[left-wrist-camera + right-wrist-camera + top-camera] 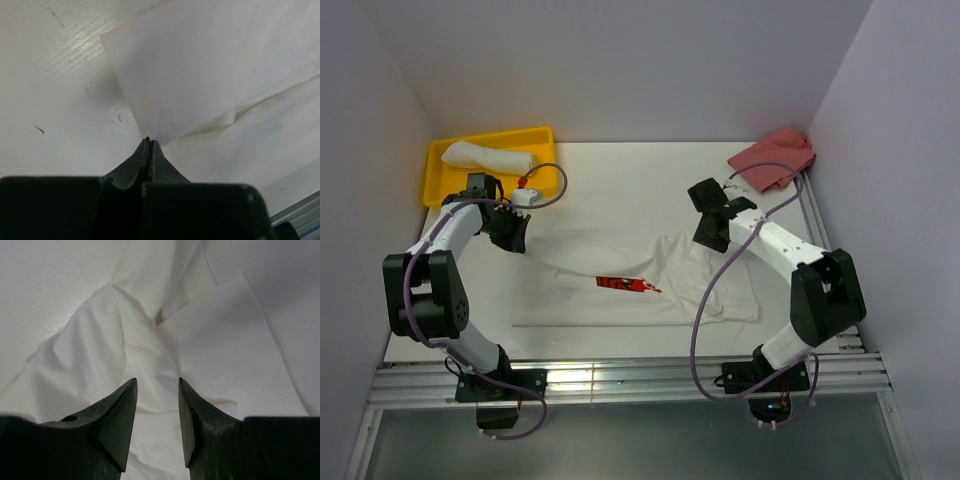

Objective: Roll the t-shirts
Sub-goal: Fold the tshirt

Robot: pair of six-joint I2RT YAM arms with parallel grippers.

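Left arm: up from its base at the near edge, folded back at a dark elbow block close to the left wall, then forward along a white forearm toward the yellow tray. Left gripper angled down at the table just in front of that tray, at the far left corner of the flat t-shirt. From the left wrist, fingertips pressed together with no gap, pinching the very corner of a white flap of that shirt, raised enough to throw a shadow on the surface beside it.

Right arm: up from its base, bent at a dark elbow block near the right wall, white forearm slanting inward and away. Right gripper poised over the shirt's rumpled right side. From the right wrist, fingers parted by a clear gap, holding nothing, creased white fabric beneath and between them; touching it or not, cannot tell.

On the white table, left to right:
- A rolled t-shirt lying in the tray at the far left corner.
- The flat t-shirt spread across the middle, red print facing up, right portion bunched.
- A pinkish-red cloth heaped in the far right corner, apart from the shirt.

Pale lavender walls on three sides. Metal rail along the near edge.
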